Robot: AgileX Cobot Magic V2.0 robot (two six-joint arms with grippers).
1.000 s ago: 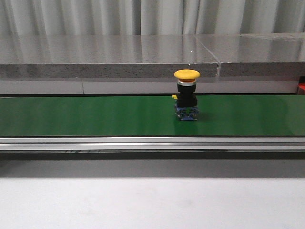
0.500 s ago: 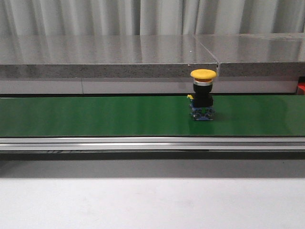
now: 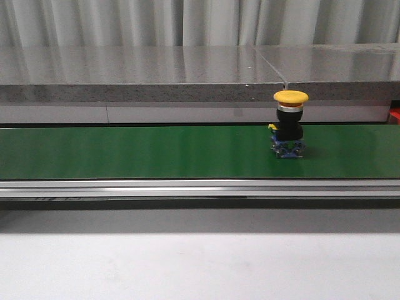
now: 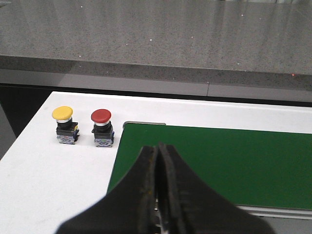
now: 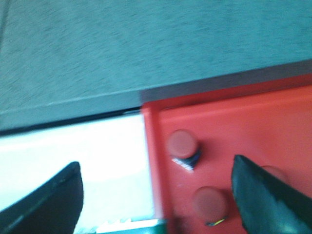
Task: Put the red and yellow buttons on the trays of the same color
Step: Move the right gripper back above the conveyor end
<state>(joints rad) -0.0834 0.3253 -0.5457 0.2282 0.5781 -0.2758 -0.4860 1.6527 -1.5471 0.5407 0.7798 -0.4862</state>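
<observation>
A yellow button (image 3: 291, 124) stands upright on the green belt (image 3: 156, 152) in the front view, right of centre, its long axis vertical: mushroom cap on top, black body under it, blue contact block down on the belt. Neither arm shows in that view.

Over to the left wrist camera: the left pincer (image 4: 157, 187) is closed, its two dark fingers pressed together with nothing between them, and it hangs above the near end of the belt, pointing out across it. Beyond its tips, on the white counter (image 4: 58, 165) just off the belt's end, stand two more buttons side by side, close but apart: a second yellow button (image 4: 64, 125) and a red button (image 4: 102, 128), both upright with caps on top.

The right wrist camera is blurred. The right pincer (image 5: 158, 195) is spread wide open, one finger at each edge of the view, empty, hovering over the corner of a red tray (image 5: 234, 122). Red-capped buttons (image 5: 184, 147) stand in that tray; at least two are clear, both upright with a bit of the base showing, and a third is half hidden behind a finger. The tray sits beside a bright white surface.
</observation>
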